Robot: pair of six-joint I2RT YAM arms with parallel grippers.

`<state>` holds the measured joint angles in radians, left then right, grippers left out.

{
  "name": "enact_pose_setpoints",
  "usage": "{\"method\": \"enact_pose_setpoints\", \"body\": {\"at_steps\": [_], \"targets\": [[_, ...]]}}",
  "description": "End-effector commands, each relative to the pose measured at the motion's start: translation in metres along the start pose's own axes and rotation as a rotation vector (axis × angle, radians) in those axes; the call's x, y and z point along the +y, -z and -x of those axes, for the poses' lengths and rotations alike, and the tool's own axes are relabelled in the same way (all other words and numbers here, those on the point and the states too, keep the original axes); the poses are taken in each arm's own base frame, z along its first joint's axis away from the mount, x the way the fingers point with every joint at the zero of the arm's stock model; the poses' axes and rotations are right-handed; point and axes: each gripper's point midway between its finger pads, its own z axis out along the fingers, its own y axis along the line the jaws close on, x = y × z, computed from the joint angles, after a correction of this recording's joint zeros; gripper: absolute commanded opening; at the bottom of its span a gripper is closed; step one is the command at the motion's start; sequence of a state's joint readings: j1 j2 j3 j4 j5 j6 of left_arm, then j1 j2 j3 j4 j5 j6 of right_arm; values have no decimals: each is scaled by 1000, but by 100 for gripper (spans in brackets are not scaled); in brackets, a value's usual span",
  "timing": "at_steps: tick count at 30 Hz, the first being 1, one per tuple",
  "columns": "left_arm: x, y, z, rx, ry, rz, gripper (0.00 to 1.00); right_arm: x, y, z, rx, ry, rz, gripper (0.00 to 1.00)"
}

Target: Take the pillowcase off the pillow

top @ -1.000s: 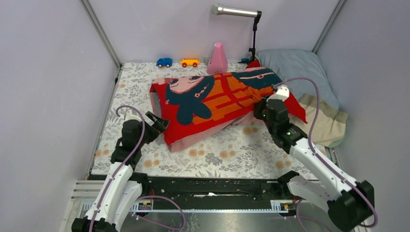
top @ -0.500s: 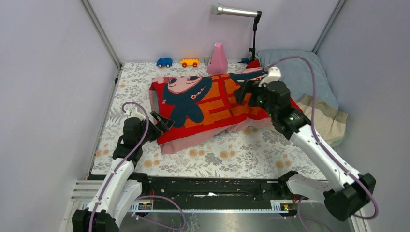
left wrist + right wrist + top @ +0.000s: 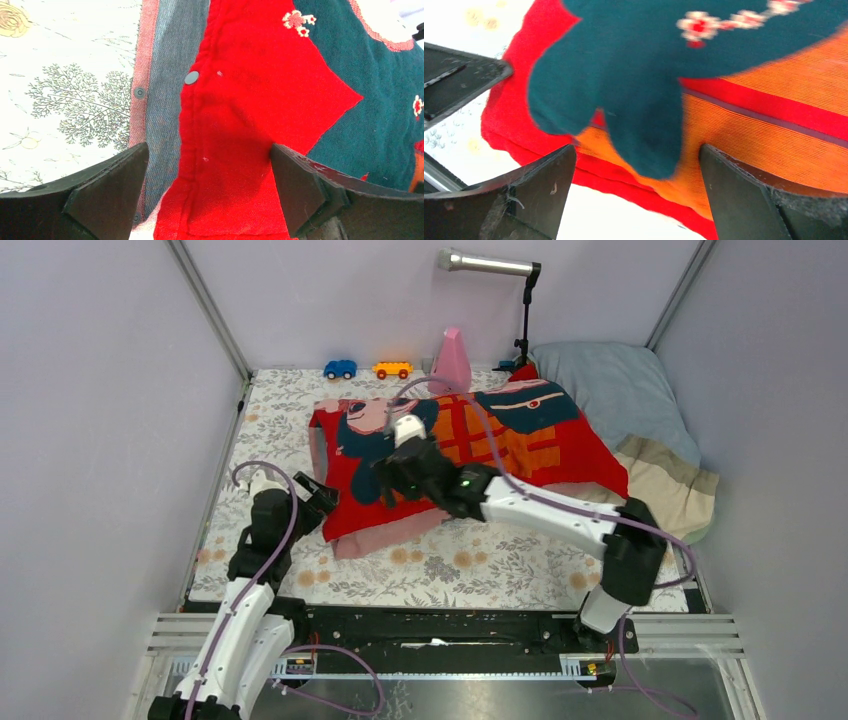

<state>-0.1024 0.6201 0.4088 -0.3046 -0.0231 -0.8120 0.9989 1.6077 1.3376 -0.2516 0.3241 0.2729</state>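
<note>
The pillowcase (image 3: 480, 440) lies spread in the middle of the flowery mat (image 3: 480, 560), print side up; the left claw (image 3: 322, 495) is at its 8 o'clock corner, spread wide apart; the right claw (image 3: 383, 485) hangs over the cloth at 3 o'clock from it, wide apart too; a grey-blue pillow (image 3: 610, 380) lies at 2 o'clock.

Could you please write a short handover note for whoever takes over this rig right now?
Left gripper: open, jaws either side of the pillowcase's red edge by the snap hem, nothing gripped.
Right gripper: open, over the teal and orange print near that same end, holding nothing.
The pillowcase lies on the floral mat; the pillow is visible, lying apart from it.
Done: the case is off the pillow. Left: nothing that shows.
</note>
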Motion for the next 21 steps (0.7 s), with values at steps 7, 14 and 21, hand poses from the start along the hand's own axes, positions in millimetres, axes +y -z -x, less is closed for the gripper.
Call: {"method": "enact_pose_setpoints", "body": {"at_steps": [7, 14, 21], "targets": [[-22, 11, 24, -81, -25, -78, 99, 44, -38, -28, 85, 149, -49, 95], [-42, 12, 10, -13, -66, -210, 99, -4, -18, -27, 19, 160, -240, 13], [-68, 14, -2, 50, -66, -369, 99, -50, 25, -12, -106, 17, -209, 0]]}}
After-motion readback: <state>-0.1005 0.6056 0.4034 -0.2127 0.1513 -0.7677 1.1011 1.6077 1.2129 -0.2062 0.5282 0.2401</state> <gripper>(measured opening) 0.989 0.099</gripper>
